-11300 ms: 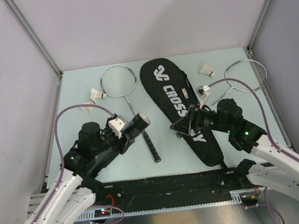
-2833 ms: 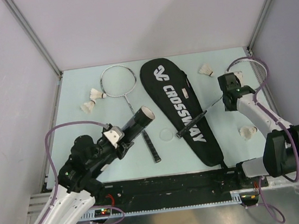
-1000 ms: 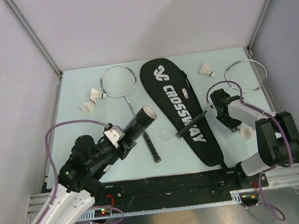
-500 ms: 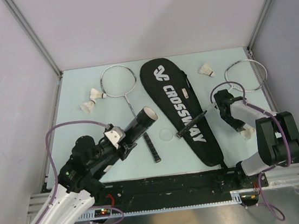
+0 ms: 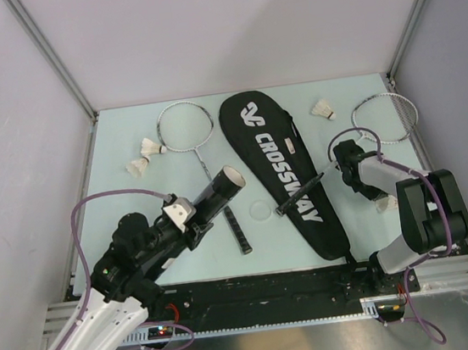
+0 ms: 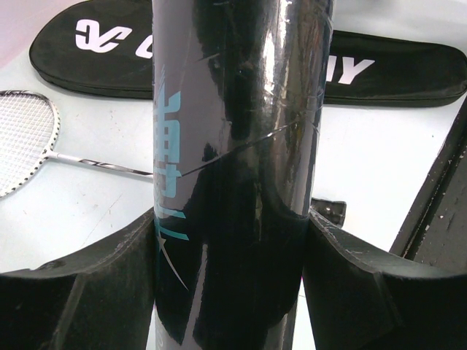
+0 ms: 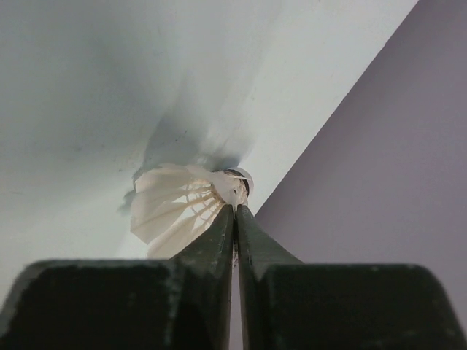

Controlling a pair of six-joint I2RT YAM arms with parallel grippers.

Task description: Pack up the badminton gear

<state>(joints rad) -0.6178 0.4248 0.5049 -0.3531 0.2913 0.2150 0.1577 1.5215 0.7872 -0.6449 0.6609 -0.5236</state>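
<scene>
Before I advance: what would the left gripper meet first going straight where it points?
Likely the CROSSWAY bag, lying across ahead of the tube the left gripper holds; height unclear.

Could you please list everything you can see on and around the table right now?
racquets: two, silver with black handles; one far left, the other far right, its handle across the bag.
bag: one, black with white lettering; centre.
shuttlecocks: four, white; two far left, one far right, one in the right fingers.
tube: one, black; in the left fingers.
clear disc: one, see-through; between bag and left racquet's handle.
arms: two, white and black; near edge.
left fingers: black, shut on the tube.
right fingers: black, shut on one shuttlecock.
</scene>
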